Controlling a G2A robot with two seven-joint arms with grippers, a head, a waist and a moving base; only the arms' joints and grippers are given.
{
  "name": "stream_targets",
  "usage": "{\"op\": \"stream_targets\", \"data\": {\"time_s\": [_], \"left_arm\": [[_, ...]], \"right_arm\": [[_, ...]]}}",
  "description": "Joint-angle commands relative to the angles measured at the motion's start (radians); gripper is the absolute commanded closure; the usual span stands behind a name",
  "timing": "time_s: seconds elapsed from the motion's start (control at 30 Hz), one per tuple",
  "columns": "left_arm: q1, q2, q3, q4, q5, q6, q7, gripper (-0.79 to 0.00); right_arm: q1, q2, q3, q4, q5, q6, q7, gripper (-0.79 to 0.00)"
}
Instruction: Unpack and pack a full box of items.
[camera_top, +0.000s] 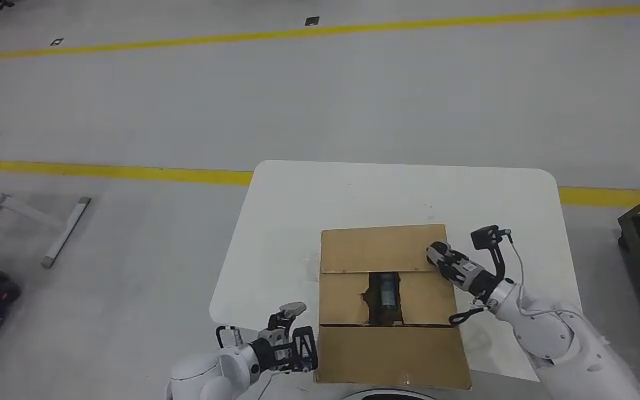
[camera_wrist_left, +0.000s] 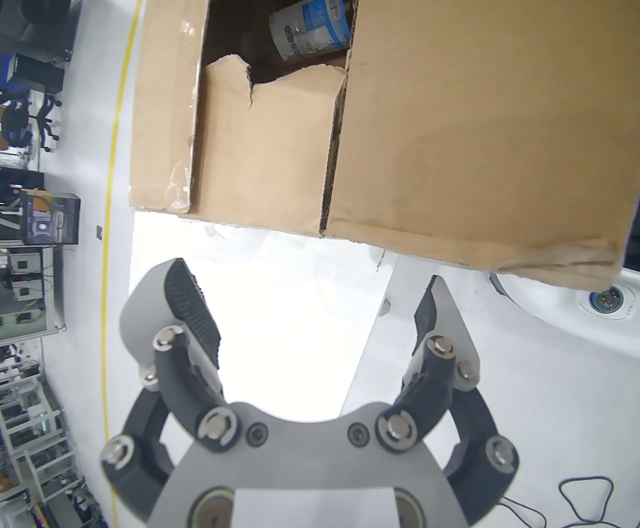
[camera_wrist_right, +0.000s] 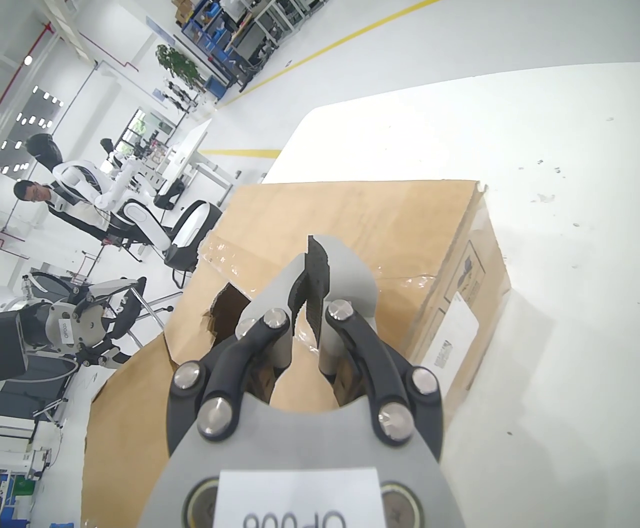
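A brown cardboard box (camera_top: 380, 255) stands at the table's front middle, its top flaps parted by a narrow gap. Down in that gap lies a bottle with a blue label (camera_top: 385, 293), whose label end (camera_wrist_left: 310, 27) also shows in the left wrist view behind a torn inner flap (camera_wrist_left: 265, 140). My left gripper (camera_top: 298, 335) is open and holds nothing, just off the box's near left corner (camera_wrist_left: 325, 225) over the table edge. My right gripper (camera_top: 436, 252) is shut at the box's right edge, its fingertips (camera_wrist_right: 312, 270) above the taped top flap (camera_wrist_right: 360, 220).
The white table (camera_top: 400, 195) stretches bare behind and to both sides of the box. The left gripper (camera_wrist_right: 107, 322) appears past the box's far side in the right wrist view. Yellow floor lines (camera_top: 300, 35) run beyond the table.
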Motion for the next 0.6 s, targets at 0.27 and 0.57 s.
{"op": "stream_targets", "data": {"time_s": [0.27,0.57], "left_arm": [[-0.02,-0.005,0.085,-0.028,-0.057,0.118,-0.112,-0.785],[-0.051,-0.017,0.122,-0.03,-0.181,0.226,-0.226,-0.785]], "right_arm": [[-0.005,0.005,0.006,0.004,0.006,-0.009,0.008,0.0],[-0.011,0.01,0.008,-0.005,0.006,-0.017,0.012,0.0]]}}
